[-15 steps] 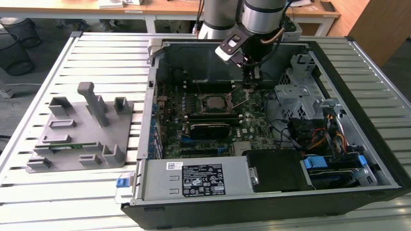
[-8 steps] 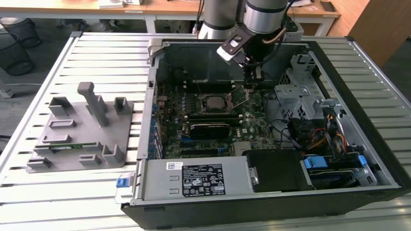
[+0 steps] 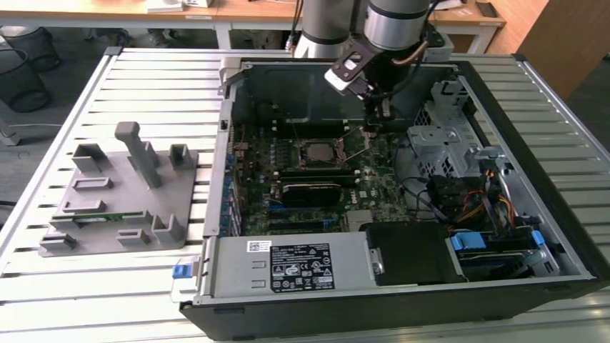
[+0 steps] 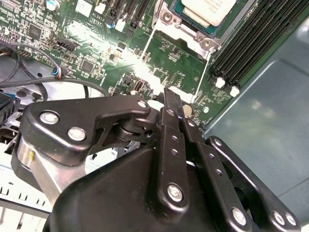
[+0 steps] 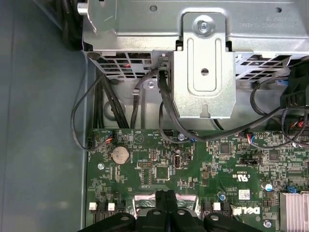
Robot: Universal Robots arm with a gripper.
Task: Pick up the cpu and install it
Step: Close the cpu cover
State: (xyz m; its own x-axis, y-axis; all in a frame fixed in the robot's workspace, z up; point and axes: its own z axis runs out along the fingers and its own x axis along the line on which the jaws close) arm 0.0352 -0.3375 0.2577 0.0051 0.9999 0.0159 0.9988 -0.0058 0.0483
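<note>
In the second wrist view the gripper (image 4: 175,100) has its fingers pressed together with nothing visible between them, tips just above the green motherboard (image 4: 169,58). Beyond it, the cpu (image 4: 207,9) lies in its metal-framed socket (image 4: 164,18), inside the open computer case (image 3: 381,314).

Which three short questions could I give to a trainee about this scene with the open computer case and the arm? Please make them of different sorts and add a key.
1. True or false: the gripper holds the cpu.
2. What lies on the grey fixture beside the computer case? A: a green circuit strip. B: a fan. C: a screwdriver.
3. In the exterior view, on which side of the socket does the gripper hang?
Key: 1 false, the cpu sits in the socket and the gripper is shut on nothing. 2 A. 3 the exterior view's right.
</note>
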